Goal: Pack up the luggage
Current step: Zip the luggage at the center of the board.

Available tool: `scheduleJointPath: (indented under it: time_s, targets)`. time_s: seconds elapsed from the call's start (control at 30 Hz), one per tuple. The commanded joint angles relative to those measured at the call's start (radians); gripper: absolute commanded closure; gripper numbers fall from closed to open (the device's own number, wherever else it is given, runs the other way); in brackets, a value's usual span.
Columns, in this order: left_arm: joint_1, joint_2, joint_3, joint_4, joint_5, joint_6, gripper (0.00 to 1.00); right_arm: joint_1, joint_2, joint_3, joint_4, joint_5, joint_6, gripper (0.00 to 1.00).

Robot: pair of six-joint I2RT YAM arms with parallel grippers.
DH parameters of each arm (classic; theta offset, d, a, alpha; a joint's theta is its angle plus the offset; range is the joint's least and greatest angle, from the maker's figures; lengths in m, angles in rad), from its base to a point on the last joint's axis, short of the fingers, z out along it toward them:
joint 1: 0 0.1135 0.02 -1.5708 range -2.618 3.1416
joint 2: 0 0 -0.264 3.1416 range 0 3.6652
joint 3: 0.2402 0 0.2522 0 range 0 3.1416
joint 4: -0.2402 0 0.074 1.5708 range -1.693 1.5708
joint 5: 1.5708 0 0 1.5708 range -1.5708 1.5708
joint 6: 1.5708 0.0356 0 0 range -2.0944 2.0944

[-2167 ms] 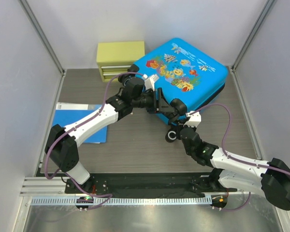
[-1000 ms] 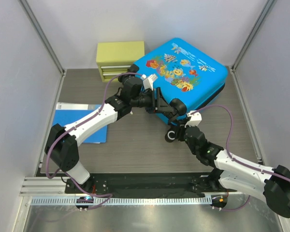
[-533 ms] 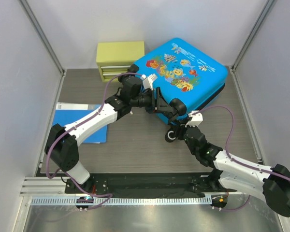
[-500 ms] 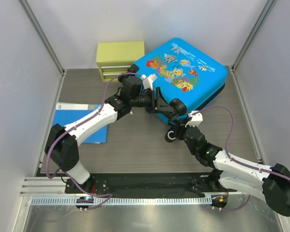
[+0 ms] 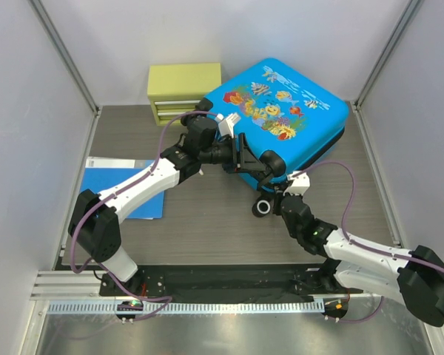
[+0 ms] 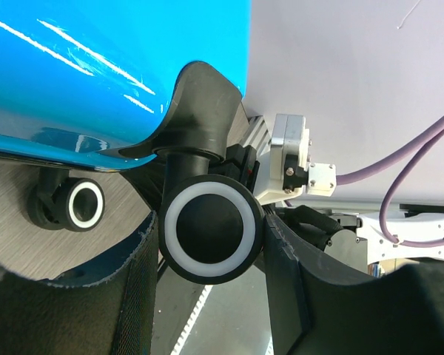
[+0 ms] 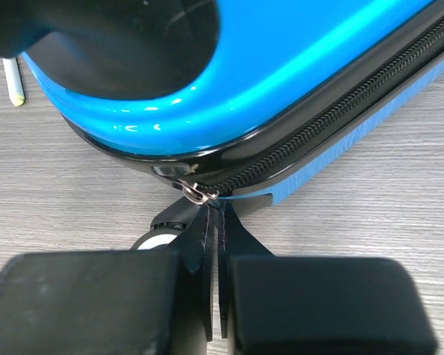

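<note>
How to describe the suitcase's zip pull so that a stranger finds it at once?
Find the big blue fish-print suitcase. Follow its black zip to the near corner; the zip pull is the thin black strap on a metal ring, pinched in the right hand.

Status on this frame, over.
Left gripper clamped on wheel. Right gripper shut on zipper pull. Luggage lid down. No obstruction seen.

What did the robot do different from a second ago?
The right claw pinched shut on the zipper pull of the luggage; it was open before. The left claw still holds the wheel, and the luggage hasn't moved.
</note>
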Motion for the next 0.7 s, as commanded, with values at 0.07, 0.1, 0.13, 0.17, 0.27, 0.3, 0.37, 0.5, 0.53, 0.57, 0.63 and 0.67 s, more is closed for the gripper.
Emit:
scheduleJointPath:
  time_s: [0.07,0.1,0.13,0.17,0.27,0.3,0.37,0.5,0.53,0.57,0.63,0.67]
  targets:
    - [0.107,-0.03,0.025,0.16,-0.178,0.053,1.0,-0.018,-0.123,0.016,0.054,0.136,0.031,0.99]
    - [0.107,-0.032,0.024,0.162,-0.18,0.053,1.0,-0.018,-0.174,0.012,0.012,0.159,0.036,0.99]
    - [0.109,-0.033,0.021,0.162,-0.179,0.055,1.0,-0.018,-0.198,0.009,-0.01,0.17,0.042,0.99]
    - [0.112,-0.035,0.018,0.162,-0.178,0.053,1.0,-0.018,-0.224,0.0,-0.03,0.181,0.049,0.99]
    - [0.115,-0.038,0.015,0.162,-0.177,0.055,1.0,-0.018,-0.312,-0.02,-0.078,0.208,0.039,0.99]
    - [0.116,-0.041,0.017,0.162,-0.175,0.055,1.0,-0.018,-0.324,-0.025,-0.09,0.213,0.033,0.99]
    - [0.118,-0.043,0.015,0.162,-0.175,0.055,1.0,-0.019,-0.34,-0.031,-0.098,0.216,0.033,0.99]
    - [0.118,-0.044,0.015,0.16,-0.175,0.055,1.0,-0.019,-0.32,-0.031,-0.06,0.095,0.002,0.99]
    - [0.119,-0.043,0.014,0.16,-0.175,0.056,1.0,-0.019,-0.296,-0.024,-0.055,0.025,-0.004,0.98]
    - [0.119,-0.041,0.015,0.16,-0.175,0.058,1.0,-0.019,-0.274,-0.014,-0.056,-0.009,0.002,0.93]
    - [0.119,-0.038,0.015,0.16,-0.175,0.057,1.0,-0.019,-0.236,0.01,-0.087,-0.046,0.011,0.79]
    - [0.119,-0.038,0.014,0.16,-0.175,0.057,1.0,-0.018,-0.201,0.033,-0.096,-0.068,0.02,0.74]
